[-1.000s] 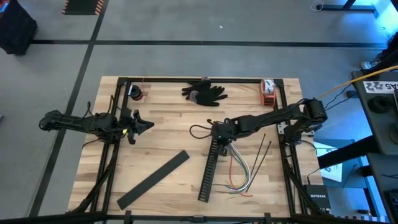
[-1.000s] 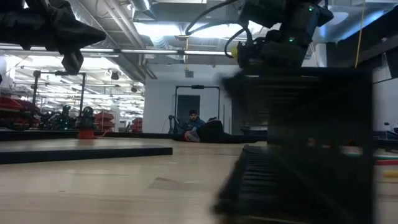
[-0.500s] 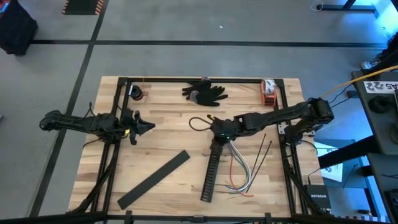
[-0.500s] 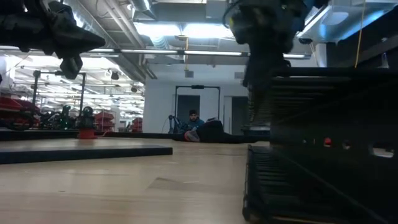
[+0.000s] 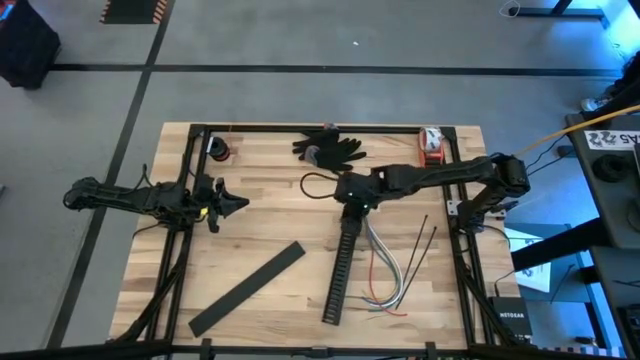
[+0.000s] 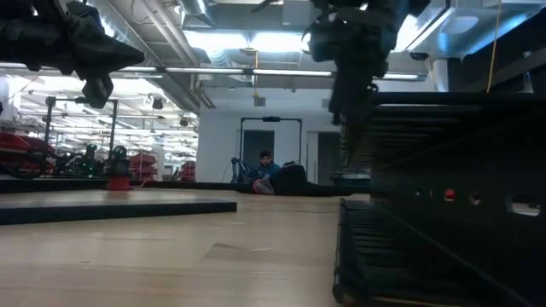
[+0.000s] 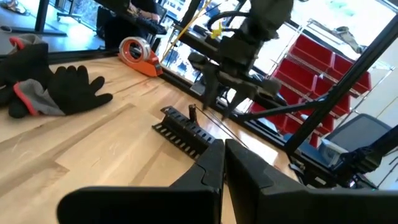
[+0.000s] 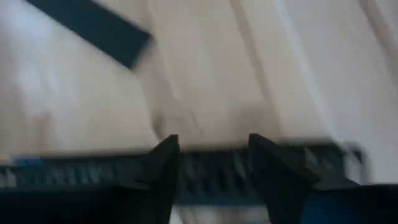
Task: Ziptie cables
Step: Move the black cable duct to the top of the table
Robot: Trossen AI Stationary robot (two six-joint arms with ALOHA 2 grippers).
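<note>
wooden slatted surface [image 5: 260,215] framed by black rails, grey floor around it, a workshop hall with red bins beyond. item: left hand [image 5: 236,203], near the surface's left rail, fingers pressed together with nothing between them, well apart from the other items. item: right hand [image 5: 347,189], reaching in from the right rail to the middle of the surface, poised at the far end of the slotted bar [image 5: 341,262]; in its own wrist view the two fingers [image 8: 163,165] stand apart with the bar showing in the gap, nothing gripped. item: slotted bar, long, black, comb-toothed, lying lengthwise toward the near edge. item: cables [image 5: 384,268], a loose bundle of grey, white and red wires, lying just right of the slotted bar and fanning out toward the near edge. item: ziptie [image 5: 420,243], thin dark straight strips lying right of the cables, apart from them; more than one strip seems to show there. item: flat black strip [image 5: 247,288], set diagonally on the near left part. item: black gloves [image 5: 330,147], at the far edge, centre. item: orange tape dispenser [image 5: 430,148], far right corner. item: small red and black roll [image 5: 218,150], far left corner. item: a person [image 6: 266,167], seen far off in the room in the low view.
</note>
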